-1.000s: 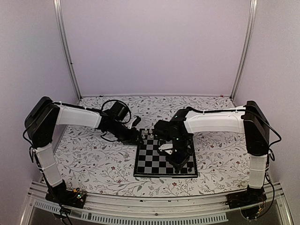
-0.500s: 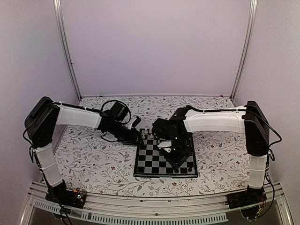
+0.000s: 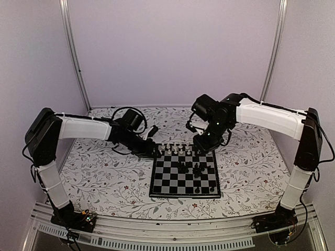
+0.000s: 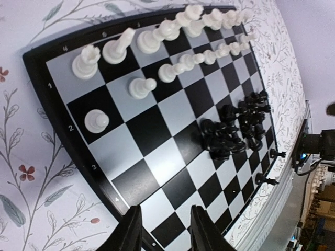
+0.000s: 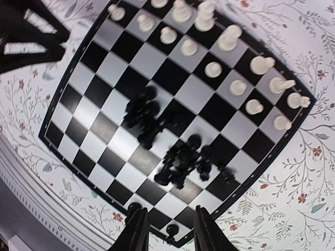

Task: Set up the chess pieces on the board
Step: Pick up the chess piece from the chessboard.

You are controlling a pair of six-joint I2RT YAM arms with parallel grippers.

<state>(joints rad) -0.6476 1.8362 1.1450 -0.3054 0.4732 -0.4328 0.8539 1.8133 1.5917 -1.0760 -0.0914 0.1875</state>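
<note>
- Standing on board (image 3: 167, 184): white pieces (image 3: 178, 150) lined along upper edge, black pieces (image 3: 191, 168) clustered mid-board.
- Tools: left gripper (image 4: 165, 232), right gripper (image 5: 170, 230) both parted, holding nothing.

Checked board (image 4: 152, 125) flat, white pieces (image 4: 168, 30) lining far rows, black pieces (image 4: 222, 141) clustered mid-board

Far two rows of board (image 3: 165, 181) packed with white pieces (image 3: 178, 151). Black pieces (image 3: 190, 168) clumped mid-board, right side. Left-centre squares bare, passable. Far-left corner crowded by left gripper (image 3: 155, 152).
</note>
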